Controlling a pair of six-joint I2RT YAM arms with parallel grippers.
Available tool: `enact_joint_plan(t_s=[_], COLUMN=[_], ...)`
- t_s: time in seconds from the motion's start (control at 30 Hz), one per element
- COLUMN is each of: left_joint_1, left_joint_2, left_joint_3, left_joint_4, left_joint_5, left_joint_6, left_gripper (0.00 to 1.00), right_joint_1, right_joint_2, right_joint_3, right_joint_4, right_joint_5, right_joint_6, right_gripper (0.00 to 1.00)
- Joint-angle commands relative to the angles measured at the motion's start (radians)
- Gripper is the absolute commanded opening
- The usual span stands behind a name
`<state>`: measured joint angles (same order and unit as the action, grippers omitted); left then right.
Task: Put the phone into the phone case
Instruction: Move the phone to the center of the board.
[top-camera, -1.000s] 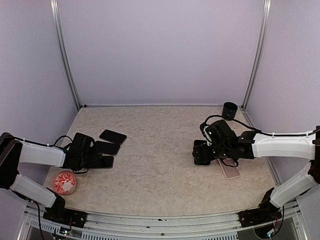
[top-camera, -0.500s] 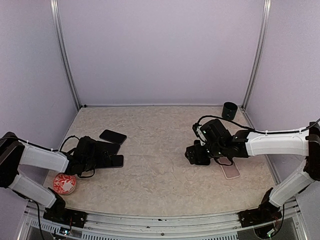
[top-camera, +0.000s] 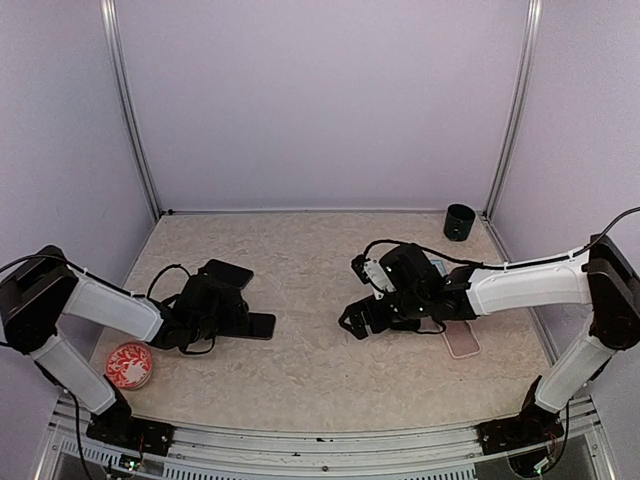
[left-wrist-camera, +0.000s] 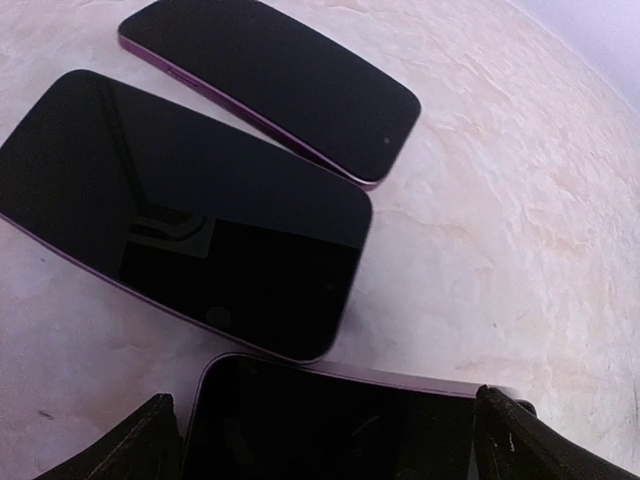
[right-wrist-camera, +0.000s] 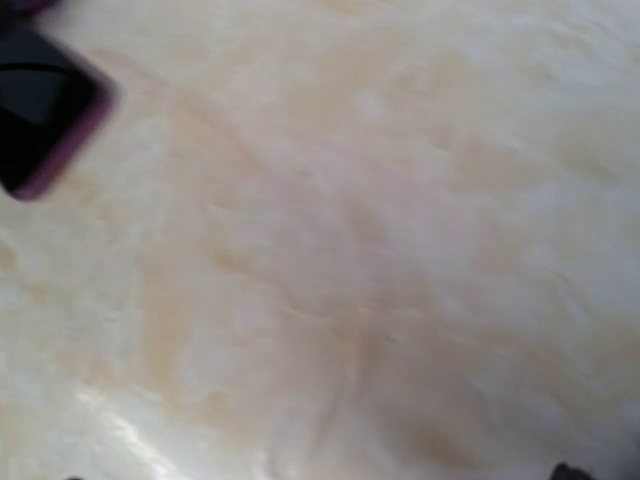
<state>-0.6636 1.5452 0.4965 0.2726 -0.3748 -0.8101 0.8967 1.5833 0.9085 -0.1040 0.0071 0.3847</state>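
Purple-edged phone (left-wrist-camera: 190, 215) lies beyond left gripper (left-wrist-camera: 325, 437); red dish (top-camera: 129, 364), perhaps patterned, nearby.

The left gripper (top-camera: 232, 320) now reaches further toward the middle of the desk (top-camera: 300, 300). The phone (top-camera: 258, 325) between its wide-open jaws lies further right than before. The right gripper (top-camera: 356, 321) now sits further left, nearer the centre and farther from the phone case (top-camera: 462, 341).

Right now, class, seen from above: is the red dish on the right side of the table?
No. The red dish lies at the front left of the table, far from the black cup at back right.
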Motion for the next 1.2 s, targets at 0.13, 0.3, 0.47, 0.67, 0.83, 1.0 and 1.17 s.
enact_joint_plan(t_s=[0.13, 0.3, 0.47, 0.67, 0.83, 1.0, 1.17], left_joint_1=[-0.107, -0.156, -0.185, -0.19, -0.19, -0.198, -0.23], left_joint_2=[0.106, 0.161, 0.192, 0.165, 0.059, -0.084, -0.222], left_joint_3=[0.034, 0.077, 0.098, 0.083, 0.051, 0.037, 0.023], left_joint_4=[-0.023, -0.012, 0.017, 0.032, 0.012, -0.07, -0.159], left_joint_5=[0.078, 0.077, 0.084, 0.089, 0.07, 0.03, -0.027], left_joint_6=[-0.048, -0.048, -0.044, -0.042, -0.047, -0.056, -0.066], left_gripper=[0.99, 0.99, 0.99, 0.99, 0.99, 0.99, 0.99], right_joint_1=[0.014, 0.033, 0.037, 0.036, 0.036, 0.035, 0.036], right_joint_2=[0.052, 0.069, 0.086, 0.131, 0.228, 0.347, 0.419], right_joint_3=[0.014, -0.008, -0.034, -0.004, 0.117, 0.254, 0.31], right_joint_4=[0.145, 0.189, 0.259, 0.275, 0.214, 0.131, 0.127], right_joint_5=[-0.162, -0.175, -0.183, -0.24, -0.28, -0.317, -0.346], right_joint_6=[-0.155, -0.325, -0.495, -0.655, -0.681, -0.675, -0.68], right_gripper=[1.0, 1.0, 1.0, 1.0, 1.0, 1.0, 1.0])
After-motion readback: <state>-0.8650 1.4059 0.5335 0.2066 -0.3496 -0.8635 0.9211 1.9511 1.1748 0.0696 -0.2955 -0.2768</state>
